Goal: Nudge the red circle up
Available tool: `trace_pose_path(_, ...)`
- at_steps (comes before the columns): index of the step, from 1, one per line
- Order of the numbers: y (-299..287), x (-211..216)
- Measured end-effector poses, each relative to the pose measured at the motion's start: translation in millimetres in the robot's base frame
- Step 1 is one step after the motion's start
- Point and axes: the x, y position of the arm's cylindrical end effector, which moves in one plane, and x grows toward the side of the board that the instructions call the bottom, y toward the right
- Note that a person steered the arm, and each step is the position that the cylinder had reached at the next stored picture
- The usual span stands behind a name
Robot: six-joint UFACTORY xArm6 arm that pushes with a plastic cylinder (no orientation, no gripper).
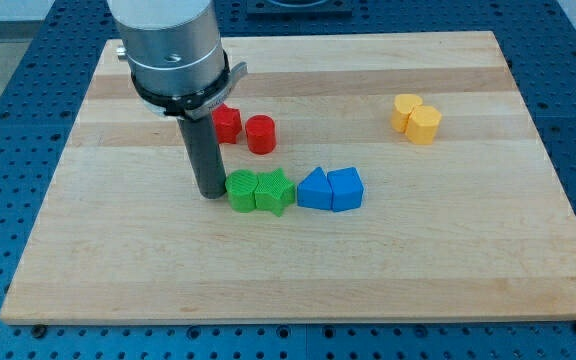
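No readable text, label, brand, number or sign is showing anywhere on the blocks, the board or the arm.

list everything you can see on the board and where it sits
red blocks: 2, red; a circle with another red block on its left, above the green pair
green blocks: 2, green; one touching a star, board centre
blue blocks: 2, blue; one touching another, right of the green pair
yellow blocks: 2, yellow; one touching another, upper right
board: 1, light wood
my tip: 1, dark rod end, just left of the left green block, below and left of the red blocks
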Motion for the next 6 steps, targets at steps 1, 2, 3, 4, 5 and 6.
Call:
trace_pose_path(1, -9.9, -8.6)
trace_pose_path(2, -10.5, -32.5)
trace_pose_path(3, -1.3, -43.9)
trace_pose_path(4, 20.3, -43.9)
trace_pose_path(5, 46.5, -51.2)
trace_pose_path(6, 64.5, -64.6)
